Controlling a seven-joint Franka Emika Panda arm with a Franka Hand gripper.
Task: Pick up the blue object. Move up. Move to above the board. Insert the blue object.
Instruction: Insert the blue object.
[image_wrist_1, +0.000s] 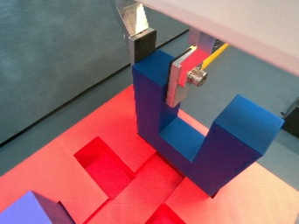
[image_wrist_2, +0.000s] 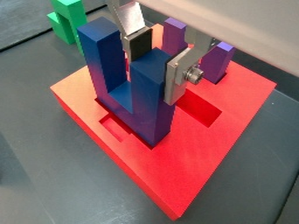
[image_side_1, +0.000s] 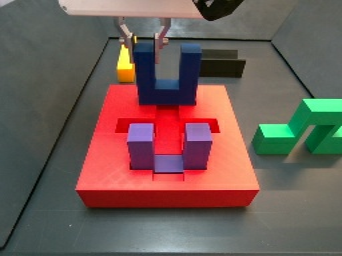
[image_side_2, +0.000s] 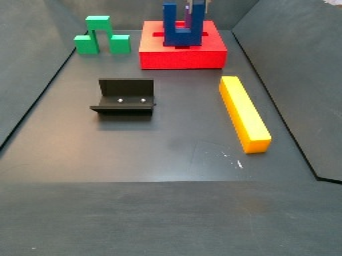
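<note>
My gripper (image_wrist_1: 162, 59) is shut on one upright prong of the blue object (image_wrist_1: 193, 144), a dark blue U-shaped block, with a finger on each side of the prong. The block stands upright with its base low over a recess in the red board (image_wrist_2: 216, 162). I cannot tell whether the base is seated. In a side view the gripper (image_side_1: 147, 42) holds the blue object (image_side_1: 170, 80) at the far part of the board (image_side_1: 167, 185). The block (image_side_2: 183, 28) and board (image_side_2: 187, 58) also show far back in a side view.
A purple U-shaped block (image_side_1: 168, 146) stands in the board nearer the front. A green stepped block (image_side_1: 305, 130) lies beside the board. A yellow bar (image_side_2: 245, 112) and the dark fixture (image_side_2: 123, 97) lie on the grey floor, away from the board.
</note>
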